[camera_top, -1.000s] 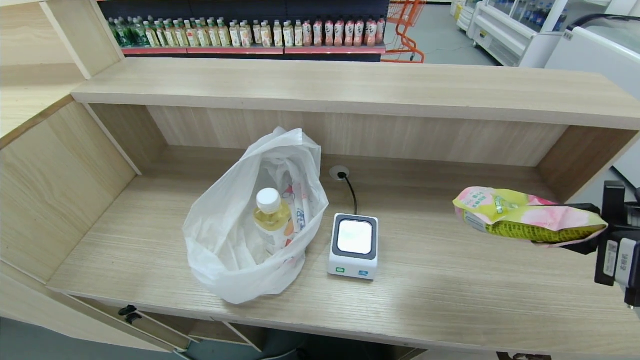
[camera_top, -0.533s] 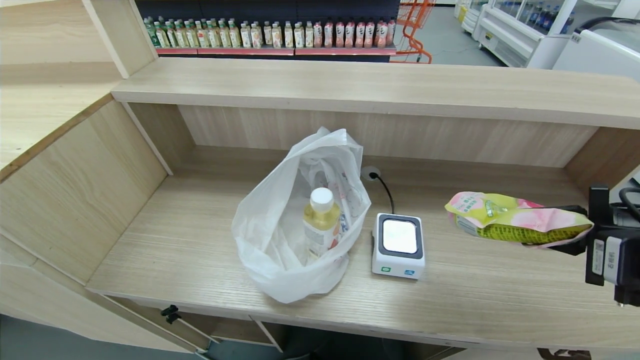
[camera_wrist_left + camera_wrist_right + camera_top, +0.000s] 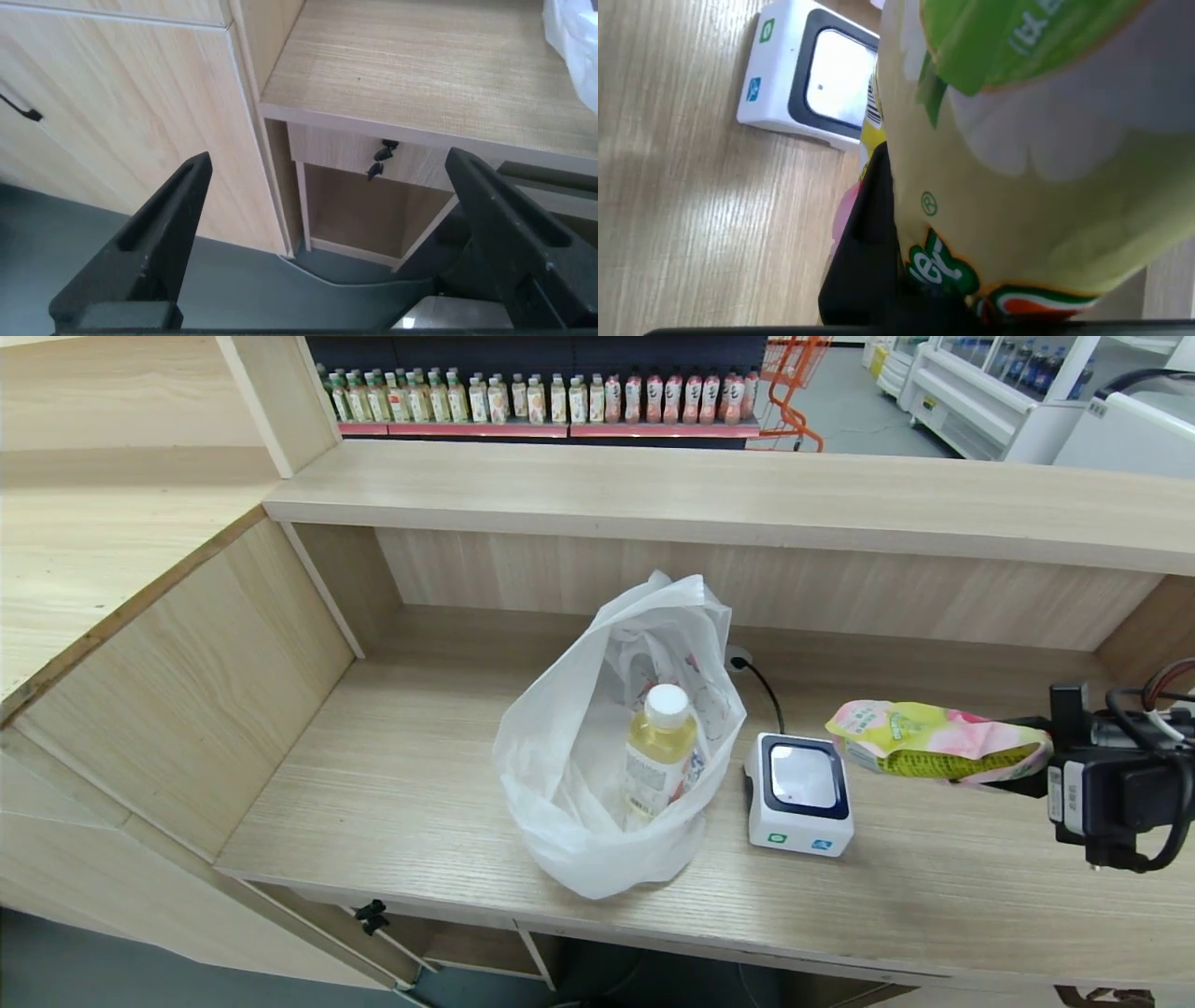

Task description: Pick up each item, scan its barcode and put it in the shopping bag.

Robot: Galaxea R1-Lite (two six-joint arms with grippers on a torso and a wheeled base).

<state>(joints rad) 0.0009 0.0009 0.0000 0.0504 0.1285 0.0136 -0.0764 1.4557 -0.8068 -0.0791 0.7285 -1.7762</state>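
Your right gripper (image 3: pixel 1034 773) is clamped on the pink-green plastic snack packet (image 3: pixel 934 739), held level toward the white box scanner (image 3: pixel 800 791), probably barcode-ready; left gripper (image 3: pixel 327 219) gapes empty.

Matt wood-grain counter (image 3: pixel 934 896); thin translucent plastic bag (image 3: pixel 560 784); glossy scanner (image 3: pixel 798 793) and snack packet (image 3: pixel 934 742).

You've got a light wood counter (image 3: pixel 420 775). On it the white shopping bag (image 3: pixel 569 775) stands open, with the scanner (image 3: pixel 799 791) just beside it. The scanner's black cable (image 3: pixel 770 695) runs to what looks like a grommet (image 3: pixel 739 661) behind the bag.
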